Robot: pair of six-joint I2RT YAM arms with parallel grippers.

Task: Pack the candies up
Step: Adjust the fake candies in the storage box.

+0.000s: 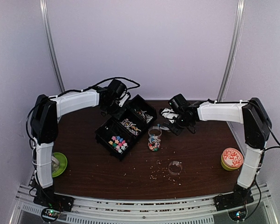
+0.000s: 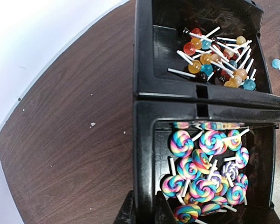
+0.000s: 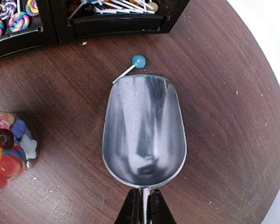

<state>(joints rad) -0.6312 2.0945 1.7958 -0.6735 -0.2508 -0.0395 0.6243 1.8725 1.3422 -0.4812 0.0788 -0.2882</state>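
Pale lilac walls enclose a dark wood-grain desk.

A black three-compartment tray lies aslant near the far edge, left of centre. The candies are sorted in it:
- The compartment nearest the far edge holds small round lollipops on white sticks.
- The middle one holds rainbow swirl lollipops.
- The one nearest the desk's centre holds bright star-like pieces.

Left end effector: at the tray's left side. Its fingers are narrow and straddle the outer wall of the swirl compartment, pinching it.

Right end effector: right of the tray, toward the far edge. It is clamped on the handle of a metal scoop. The scoop bowl is empty and points at the tray. Whether it touches the desk cannot be told.

One blue lollipop lies loose on the desk, just beyond the scoop's tip and short of the tray.

A clear jar stands at about the desk's centre, just right of the tray. It is open and partly filled with mixed pieces. A clear lid lies apart from it, toward the near edge.

Pale crumbs are scattered between the jar and the near edge.

A green dish sits at the near left corner. A round tub with an orange top sits by the right edge.
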